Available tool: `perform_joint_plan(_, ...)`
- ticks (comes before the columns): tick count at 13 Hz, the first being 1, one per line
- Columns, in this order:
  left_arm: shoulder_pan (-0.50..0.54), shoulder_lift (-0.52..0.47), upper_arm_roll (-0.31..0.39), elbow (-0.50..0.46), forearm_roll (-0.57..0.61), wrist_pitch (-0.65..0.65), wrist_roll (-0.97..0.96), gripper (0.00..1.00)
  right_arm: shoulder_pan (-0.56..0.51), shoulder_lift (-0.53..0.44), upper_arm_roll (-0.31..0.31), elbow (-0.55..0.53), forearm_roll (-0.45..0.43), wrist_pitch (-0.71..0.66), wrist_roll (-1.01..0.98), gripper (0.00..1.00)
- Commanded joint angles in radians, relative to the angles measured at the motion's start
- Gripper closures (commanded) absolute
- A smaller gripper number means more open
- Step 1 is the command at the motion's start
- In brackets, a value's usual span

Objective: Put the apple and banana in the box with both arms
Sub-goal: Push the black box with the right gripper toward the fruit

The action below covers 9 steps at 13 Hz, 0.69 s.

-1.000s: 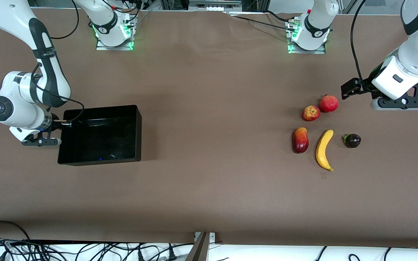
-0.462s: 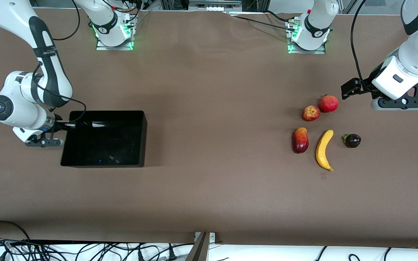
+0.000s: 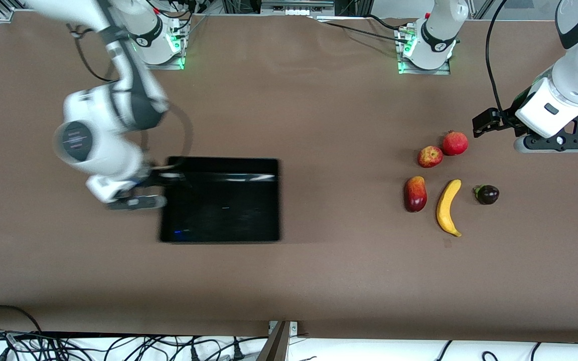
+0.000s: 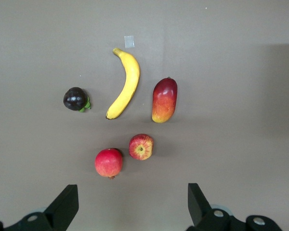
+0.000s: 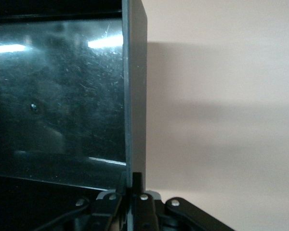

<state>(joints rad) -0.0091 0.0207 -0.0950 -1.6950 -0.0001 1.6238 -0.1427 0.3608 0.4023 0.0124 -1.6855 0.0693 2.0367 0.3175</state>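
Note:
The black box (image 3: 221, 163) hangs in the air over the table, toward the right arm's end. My right gripper (image 3: 166, 175) is shut on the box's end wall (image 5: 134, 96), which runs up between its fingers (image 5: 134, 180). The apple (image 3: 430, 156) and the banana (image 3: 448, 207) lie on the table toward the left arm's end; the banana is nearer the front camera. They also show in the left wrist view, apple (image 4: 141, 147) and banana (image 4: 124, 84). My left gripper (image 3: 484, 123) is open and empty (image 4: 131, 195), up over the table beside the fruit.
A uniformly red round fruit (image 3: 455, 143) lies beside the apple, under the left gripper's reach. A dark-red oval fruit (image 3: 415, 193) and a small dark purple fruit (image 3: 487, 194) flank the banana. Brown table lies between box and fruit.
My right arm has lifted the box and carried it a long way toward the middle of the table, still gripping its wall. The left arm and the fruit have not moved.

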Motion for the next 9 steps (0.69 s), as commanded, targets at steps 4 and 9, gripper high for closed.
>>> perform_joint_plan(4, 0.006, 0.011, -0.002, 0.029, -0.015, -0.022, 0.014, 0.0, 0.323, 0.243, -0.014, 0.257, 0.076, 0.051, 0.403, 1.0)
perform_joint_plan(9, 0.011, 0.019, -0.002, 0.028, -0.037, -0.022, 0.02, 0.0, 0.446, 0.349, -0.012, 0.26, 0.078, 0.302, 0.517, 1.0)
